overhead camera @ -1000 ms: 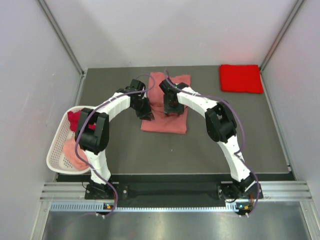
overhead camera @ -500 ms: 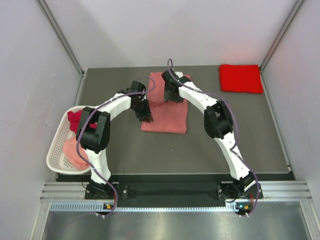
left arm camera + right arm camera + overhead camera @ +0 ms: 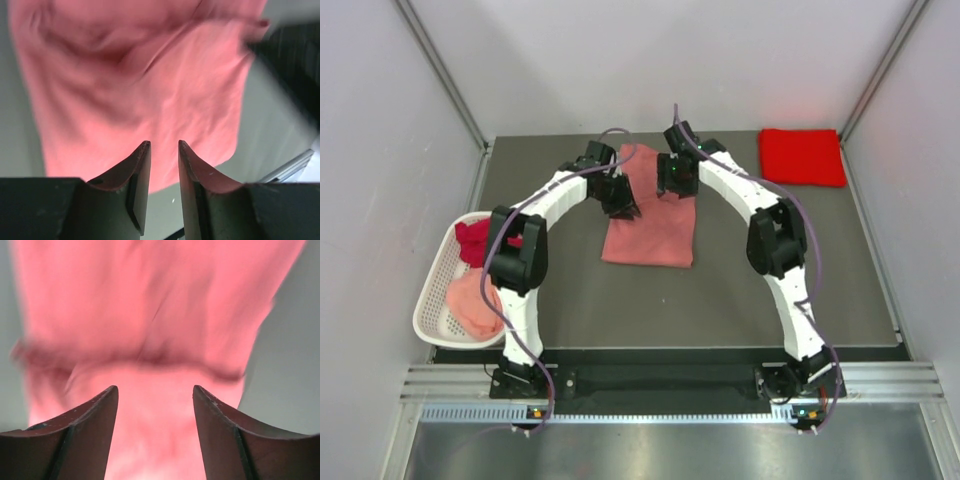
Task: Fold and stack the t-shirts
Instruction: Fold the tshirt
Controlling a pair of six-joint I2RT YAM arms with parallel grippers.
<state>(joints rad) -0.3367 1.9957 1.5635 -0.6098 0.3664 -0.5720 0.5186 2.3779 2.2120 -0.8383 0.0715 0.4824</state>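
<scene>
A salmon pink t-shirt lies partly folded on the dark mat at the centre, its far end rumpled. My left gripper hovers at its far left edge; in the left wrist view the gripper is open by a narrow gap with nothing in it, the pink cloth below. My right gripper hangs over the shirt just past its middle, and in the right wrist view it stands wide open above the cloth, holding nothing. A bright red t-shirt lies folded at the back right.
A white slotted basket stands at the left edge of the mat, holding a dark crimson shirt and a pale pink one. Grey walls close in the table on three sides.
Both arms have swung toward the far end of the pink shirt, the right gripper to just past its middle. The left jaws have parted slightly.
</scene>
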